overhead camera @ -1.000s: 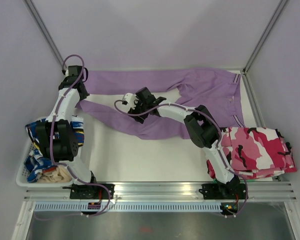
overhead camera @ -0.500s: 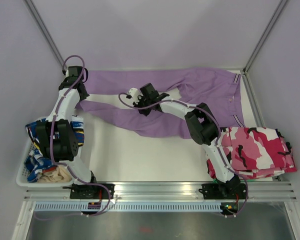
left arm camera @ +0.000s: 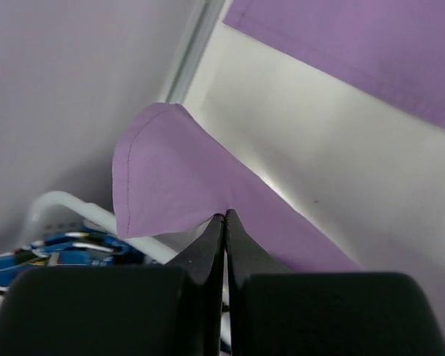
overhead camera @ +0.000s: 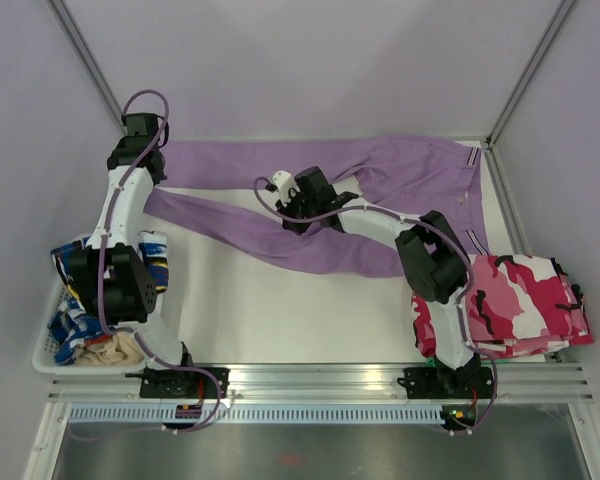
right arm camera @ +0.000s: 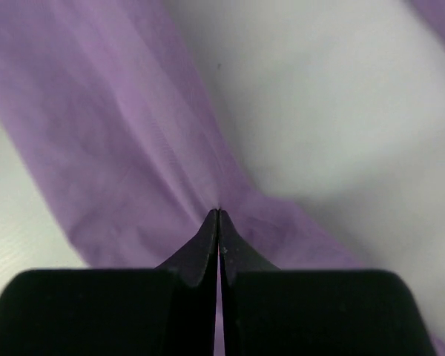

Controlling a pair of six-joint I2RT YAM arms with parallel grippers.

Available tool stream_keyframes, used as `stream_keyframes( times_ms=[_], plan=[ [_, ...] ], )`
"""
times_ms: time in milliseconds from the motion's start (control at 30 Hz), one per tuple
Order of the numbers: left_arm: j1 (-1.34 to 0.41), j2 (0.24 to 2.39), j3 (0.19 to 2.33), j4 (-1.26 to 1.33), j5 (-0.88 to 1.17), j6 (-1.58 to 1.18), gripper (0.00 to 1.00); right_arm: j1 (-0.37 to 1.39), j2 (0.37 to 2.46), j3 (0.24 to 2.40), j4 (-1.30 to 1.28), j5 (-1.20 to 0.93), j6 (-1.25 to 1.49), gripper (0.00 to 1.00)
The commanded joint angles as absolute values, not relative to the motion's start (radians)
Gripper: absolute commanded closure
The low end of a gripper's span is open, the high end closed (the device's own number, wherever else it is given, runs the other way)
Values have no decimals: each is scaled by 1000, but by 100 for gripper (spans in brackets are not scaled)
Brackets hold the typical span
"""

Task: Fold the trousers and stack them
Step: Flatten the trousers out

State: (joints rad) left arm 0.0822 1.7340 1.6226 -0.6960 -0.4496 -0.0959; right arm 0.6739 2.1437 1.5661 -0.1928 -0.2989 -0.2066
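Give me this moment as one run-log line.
left gripper: shut on trousers hem | right gripper: shut on trousers mid-leg | trousers: spread, legs apart, unfolded | camouflage garment: folded, at right

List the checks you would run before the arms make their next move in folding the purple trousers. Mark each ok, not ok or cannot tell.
1. The left gripper is shut on the leg hem of the trousers: ok.
2. The right gripper is shut on the same leg, partway along it: ok.
3. The far leg lies flat along the back edge: ok.
4. The held leg has no twist between the two grips: cannot tell.
5. There is a gap between the trousers and the camouflage garment: cannot tell, because the right arm covers that spot.
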Motion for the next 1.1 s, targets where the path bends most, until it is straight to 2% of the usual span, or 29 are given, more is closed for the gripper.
stream_keyframes(
  times_ms=[0,233,400,533,800,900,967,1000,1033,1067],
  plan=[
    [94,1675,1699,-730,-546,119,98,664,1984,1551,-74,-261,-114,100],
    [94,1712,1772,-814,-623,310,98,658,1960,1591,-8,-160,-43,100],
    [92,1824,1796,-896,-551,287,98,647,2075,1676,-57,-150,-71,100],
    [94,1916,1805,-903,-584,308,98,647,2147,1713,-51,-150,-83,100],
    [95,2129,1962,-940,-594,298,97,647,2287,1871,-83,-159,-113,100],
    [97,2169,1993,-910,-592,278,77,643,2306,1910,-100,-184,-109,99],
    [103,2171,2005,-881,-569,261,68,638,2293,1911,-97,-207,-95,94],
    [106,2169,2017,-873,-575,241,50,637,2287,1914,-104,-215,-78,82],
    [106,2164,2025,-868,-581,232,44,632,2269,1917,-109,-225,-72,73],
    [107,2154,2029,-865,-578,226,39,629,2257,1922,-117,-238,-66,59]
  ],
)
